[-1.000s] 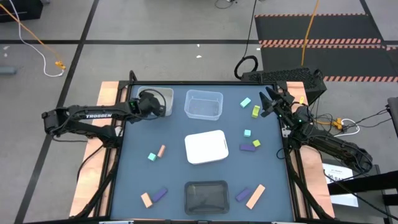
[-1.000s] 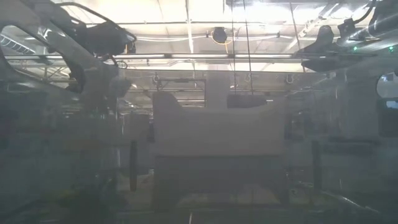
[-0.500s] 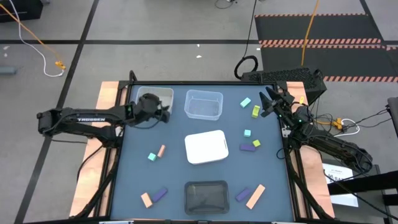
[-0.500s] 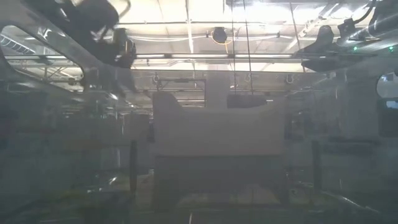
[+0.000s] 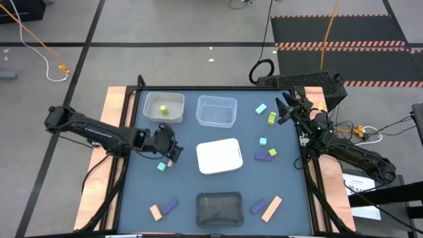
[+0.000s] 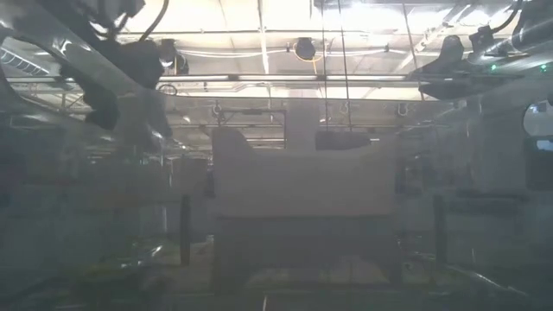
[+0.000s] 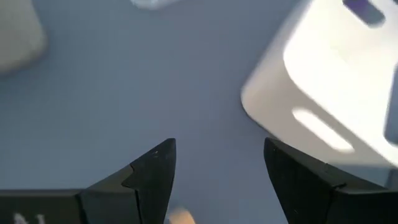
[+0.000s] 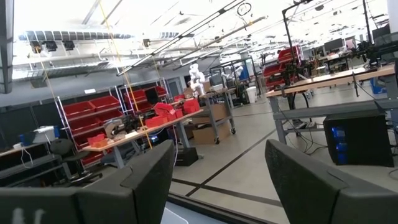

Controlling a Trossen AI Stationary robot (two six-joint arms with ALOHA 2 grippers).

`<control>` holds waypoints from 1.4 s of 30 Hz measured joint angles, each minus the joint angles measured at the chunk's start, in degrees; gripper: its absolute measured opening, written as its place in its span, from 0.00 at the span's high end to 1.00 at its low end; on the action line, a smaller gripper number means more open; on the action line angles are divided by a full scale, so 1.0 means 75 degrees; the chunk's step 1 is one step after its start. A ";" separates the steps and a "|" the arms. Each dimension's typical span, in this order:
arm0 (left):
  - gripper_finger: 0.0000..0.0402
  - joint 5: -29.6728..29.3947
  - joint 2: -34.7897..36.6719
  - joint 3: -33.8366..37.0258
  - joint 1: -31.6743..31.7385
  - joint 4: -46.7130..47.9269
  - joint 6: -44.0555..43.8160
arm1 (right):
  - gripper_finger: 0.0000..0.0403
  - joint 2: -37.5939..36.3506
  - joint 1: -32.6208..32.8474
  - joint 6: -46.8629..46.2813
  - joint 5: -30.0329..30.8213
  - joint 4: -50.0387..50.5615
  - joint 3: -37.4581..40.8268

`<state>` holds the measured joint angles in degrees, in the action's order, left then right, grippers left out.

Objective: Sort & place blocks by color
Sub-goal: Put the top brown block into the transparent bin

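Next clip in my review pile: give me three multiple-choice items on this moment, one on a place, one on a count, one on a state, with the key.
1. Where is the left gripper?
A. Over the dark tray
B. Above the table between the white tray and the peach and teal blocks
C. Off the table

2. How many blocks lie in the tray at the far left corner?
A. None
B. One
C. Three

3. How do the left gripper's fingers stand?
A. Open, holding nothing
B. Shut on a purple block
C. Shut on the white tray

Key:
1 B: the high view shows it just left of the white tray, over the peach block and teal block.
2 B: a single yellow-green block sits there.
3 A: the left wrist view shows bare table between the fingers.
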<state>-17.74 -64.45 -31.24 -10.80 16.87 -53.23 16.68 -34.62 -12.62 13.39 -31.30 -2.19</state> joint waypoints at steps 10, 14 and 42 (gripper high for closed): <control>0.39 -0.0269 -0.0621 0.0000 -0.1489 0.0616 -0.2093 | 0.39 -0.0002 0.0000 0.0001 0.0002 -0.0019 0.0000; 0.39 -0.0405 -0.0967 0.0000 -0.1694 0.0756 -0.2627 | 0.39 -0.0002 -0.0002 0.0000 0.0002 -0.0019 0.0002; 0.86 -0.0536 -0.2208 -0.0044 -0.1644 -0.0797 -0.2345 | 0.39 -0.0002 0.0001 0.0000 -0.0001 -0.0019 -0.0001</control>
<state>-21.76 -81.02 -31.58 -23.13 10.89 -70.82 16.67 -34.61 -12.62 13.39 -31.44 -2.20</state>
